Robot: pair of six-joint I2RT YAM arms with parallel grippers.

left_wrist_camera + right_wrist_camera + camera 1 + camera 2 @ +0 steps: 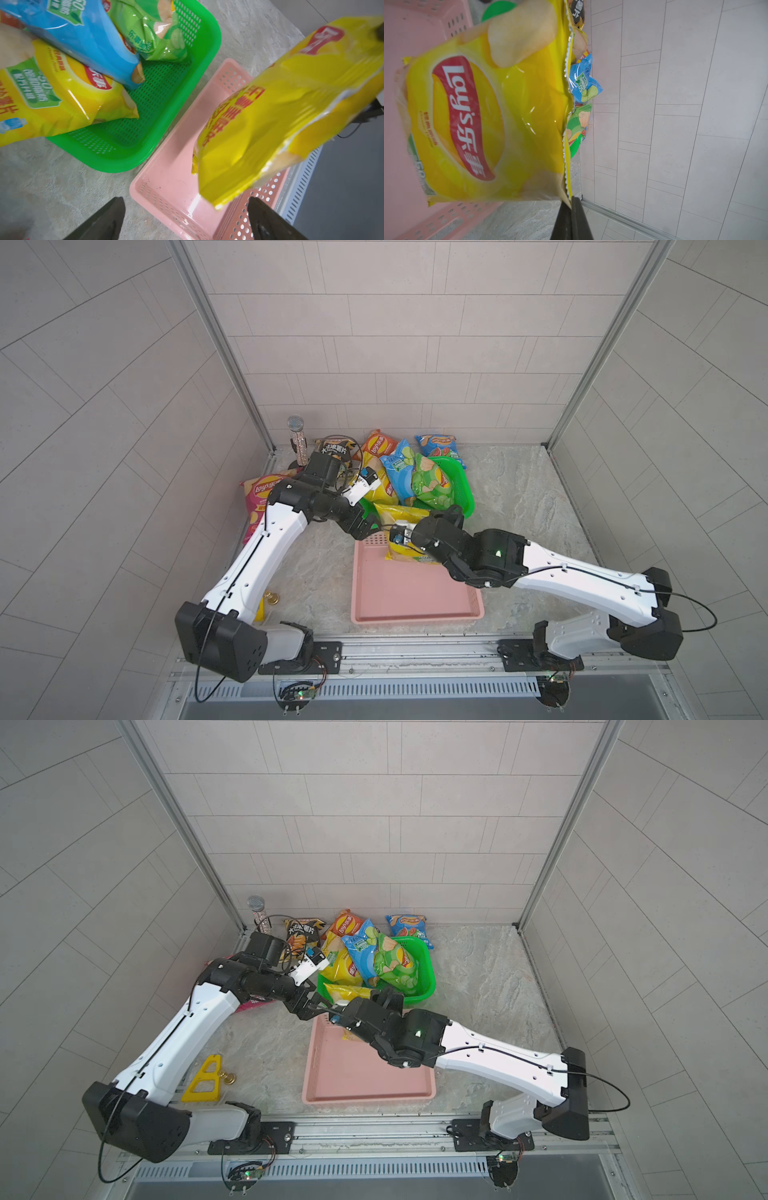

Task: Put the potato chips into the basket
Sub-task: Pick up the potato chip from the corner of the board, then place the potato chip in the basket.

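Right tool (572,200) pinched tight on yellow bag (483,124), logo reads "Lay's". Left tool (186,201) gapes wide, empty. Small print blurred.

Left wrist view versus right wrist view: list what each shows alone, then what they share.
Only the left wrist view: the left gripper, open, and the perforated floor of the green basket. Only the right wrist view: the right gripper shut on the crimped edge of the yellow bag, and a black bag. Both: the yellow bag hanging over the pink basket, the blue bag and the green bag.
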